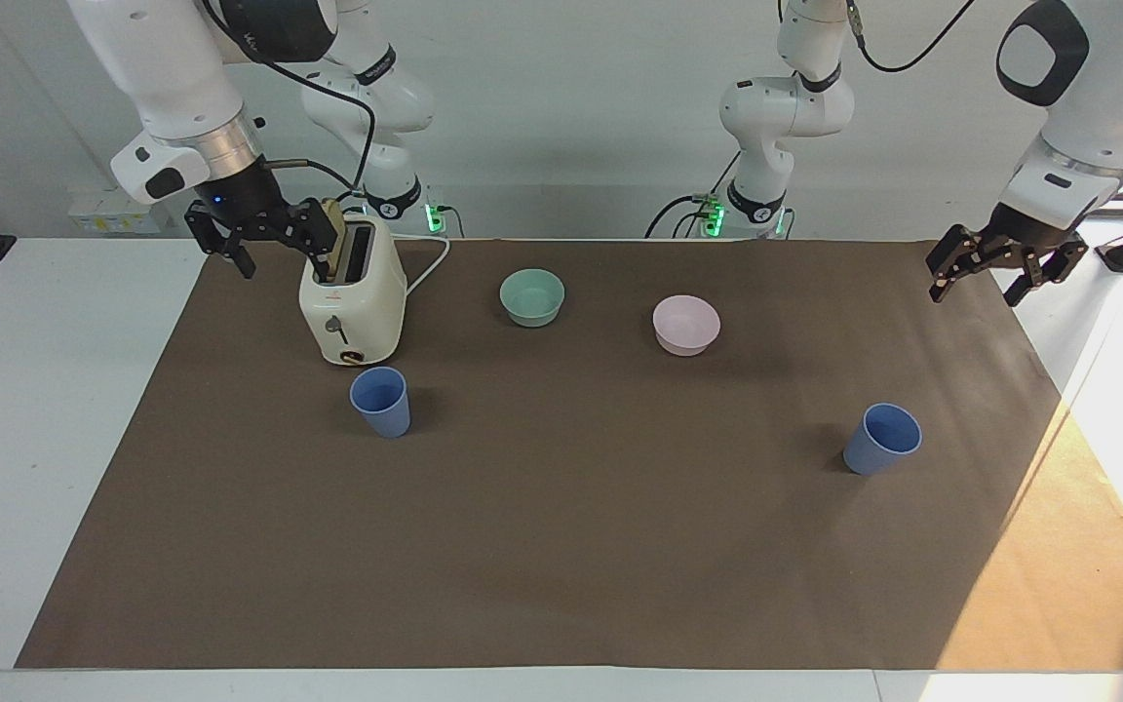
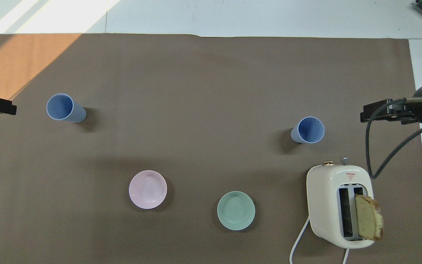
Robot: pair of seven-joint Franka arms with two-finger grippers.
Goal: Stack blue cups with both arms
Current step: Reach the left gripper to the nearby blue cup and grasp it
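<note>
1. Two blue cups, both upright and empty: one [image 1: 381, 401] just beside the toaster [image 1: 352, 302], farther from the robots than it, and one [image 1: 882, 439] toward the left arm's end of the surface [image 1: 561, 546].
2. My right gripper [image 1: 264, 234] hangs by the toaster, fingers spread wide, holding nothing.
3. A bread slice [image 2: 368, 222] stands in the toaster; the green bowl [image 1: 532, 296] and pink bowl [image 1: 686, 324] look empty.
4. My left gripper [image 1: 995, 265] hovers over the mat's edge, open and empty.
5. I judge neither cup grasped yet; next, my left gripper descends onto its nearest cup while the right stays put.

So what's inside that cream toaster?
A slice of bread stands in one slot of the cream toaster, its lower part hidden; the other slot looks empty.
</note>
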